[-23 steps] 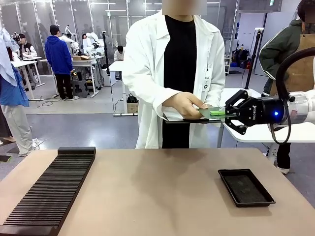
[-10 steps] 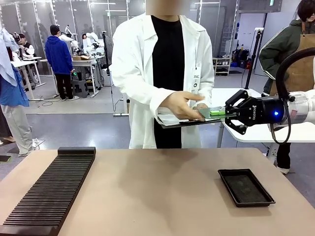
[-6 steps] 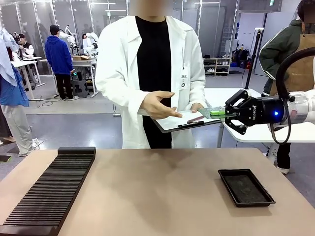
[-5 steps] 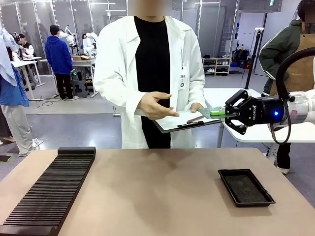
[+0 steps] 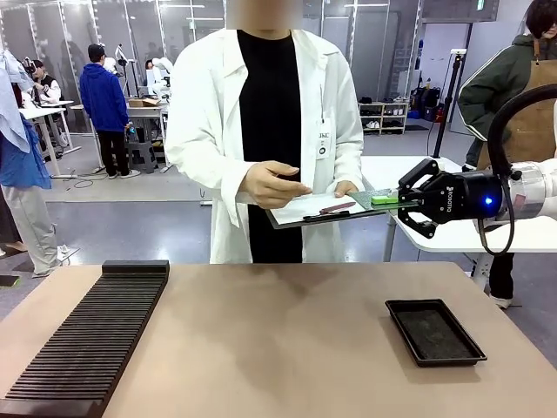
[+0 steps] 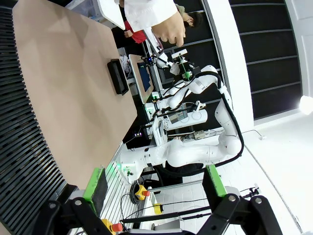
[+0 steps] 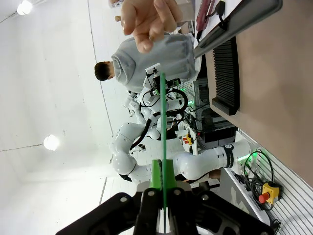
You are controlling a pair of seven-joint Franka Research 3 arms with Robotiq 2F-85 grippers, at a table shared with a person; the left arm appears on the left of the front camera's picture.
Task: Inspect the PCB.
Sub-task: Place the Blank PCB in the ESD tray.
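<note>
1 PCB (image 5: 369,198) hangs level in the air at the right, well above the table (image 5: 278,340), pinched at its right end by the right gripper (image 5: 402,200) and offered to the person, so the inspection step looks underway; next the board probably needs lowering toward the tray. Since 2.3 s ago the person's hand (image 5: 271,184) has left the board and the clipboard (image 5: 324,209) has shifted left. The left gripper (image 6: 154,183) stands released, holding nothing.
</note>
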